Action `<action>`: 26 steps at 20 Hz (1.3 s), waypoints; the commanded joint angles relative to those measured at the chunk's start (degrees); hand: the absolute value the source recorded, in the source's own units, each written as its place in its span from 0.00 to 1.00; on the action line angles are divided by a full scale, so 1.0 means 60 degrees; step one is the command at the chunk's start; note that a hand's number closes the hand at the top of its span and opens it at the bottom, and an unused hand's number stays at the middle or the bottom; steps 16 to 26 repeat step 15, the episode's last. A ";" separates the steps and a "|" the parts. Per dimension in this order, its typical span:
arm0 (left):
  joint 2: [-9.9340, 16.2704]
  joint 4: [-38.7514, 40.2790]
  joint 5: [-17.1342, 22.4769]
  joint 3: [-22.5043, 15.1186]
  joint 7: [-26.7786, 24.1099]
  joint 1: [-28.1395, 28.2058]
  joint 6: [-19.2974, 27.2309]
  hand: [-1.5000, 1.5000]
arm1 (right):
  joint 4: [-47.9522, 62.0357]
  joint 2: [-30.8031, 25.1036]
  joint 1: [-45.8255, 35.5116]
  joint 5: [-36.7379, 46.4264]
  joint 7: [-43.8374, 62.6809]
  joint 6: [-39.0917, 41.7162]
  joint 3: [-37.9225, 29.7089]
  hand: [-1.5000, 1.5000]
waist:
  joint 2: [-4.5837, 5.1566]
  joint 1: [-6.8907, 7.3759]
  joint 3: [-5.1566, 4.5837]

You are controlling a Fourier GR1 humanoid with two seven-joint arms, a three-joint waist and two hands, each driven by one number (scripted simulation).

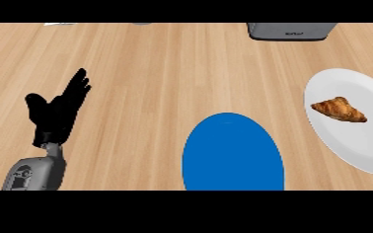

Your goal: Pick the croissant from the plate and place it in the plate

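Head view shows the left hand [56, 112] at the left of the wooden tabletop [160, 69], its fingers [75, 86] straight and raised, thumb spread, grasping nothing; it looks at rest. The right hand does not show at all.

The croissant [339, 109] lies on the white plate [328, 84], far to the right of those fingers and about level with them. The blue plate [233, 153] sits between, to the right of the fingers and nearer the robot than their tips, with nothing on it. A grey appliance [291, 30] stands at the far edge of the tabletop, well beyond and to the right of the fingers.

As a judgement: the task names a plate both as source and as goal, so the croissant on the white plate fits either a pastry waiting to be lifted toward the blue plate, or one already set down where it belongs. The scene does not settle which. If a pick is what remains, the croissant lies on the right hand's side; fingers would need to come over it, curl round its middle and lift it clear of the rim before crossing to the blue plate.
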 commanded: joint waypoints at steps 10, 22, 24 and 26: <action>-0.0338 -0.0738 -0.0158 -0.0356 0.0514 0.0082 0.0196 0.50 | 0.1297 -0.0768 0.0390 0.0302 -0.2394 0.0936 0.0248 0.00 | -0.0004 0.0067 0.0029; -0.0159 0.0159 -0.0017 -0.0036 0.0140 -0.0500 0.0012 0.50 | 0.1764 -0.0878 0.0151 0.0528 -0.2362 0.0787 0.0532 0.00 | 0.0057 0.0083 0.0036; -0.0159 0.0159 -0.0017 -0.0036 0.0140 -0.0500 0.0012 0.50 | 0.1764 -0.0878 0.0151 0.0528 -0.2362 0.0787 0.0532 0.00 | 0.0057 0.0083 0.0036; -0.0159 0.0159 -0.0017 -0.0036 0.0140 -0.0500 0.0012 0.50 | 0.1764 -0.0878 0.0151 0.0528 -0.2362 0.0787 0.0532 0.00 | 0.0057 0.0083 0.0036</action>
